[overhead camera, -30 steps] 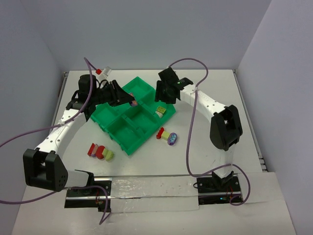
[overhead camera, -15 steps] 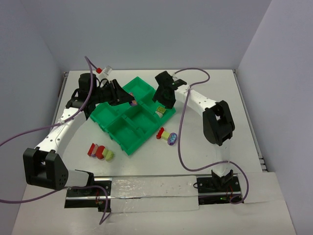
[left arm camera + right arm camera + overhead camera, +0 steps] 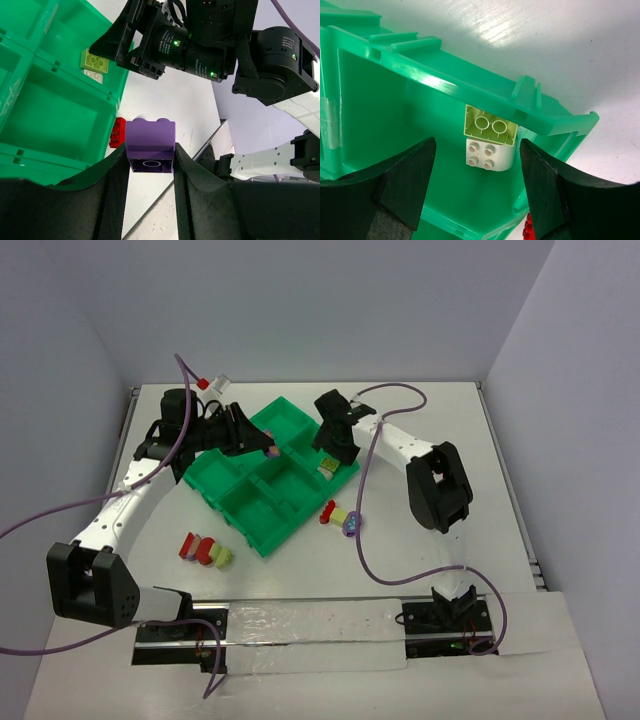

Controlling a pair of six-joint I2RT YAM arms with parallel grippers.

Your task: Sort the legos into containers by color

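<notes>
Legos in 5 colours are split between table and tray: a purple brick [image 3: 150, 141] is clamped between the fingers of the left gripper [image 3: 150, 167], held over the green tray [image 3: 250, 506]. The right gripper [image 3: 475, 192], its fingers [image 3: 405, 185] spread apart, hangs over the compartment at the tray's right end. There a yellow-green brick [image 3: 489, 125] and a white brick [image 3: 487, 155] lie touching in a corner. On the table [image 3: 440, 570], just beside the tray's near edge, lies a mixed row [image 3: 341, 517] of red, yellow and purple pieces. A loose cluster [image 3: 205, 550] of red, purple and yellow-green bricks lies near the left arm.
</notes>
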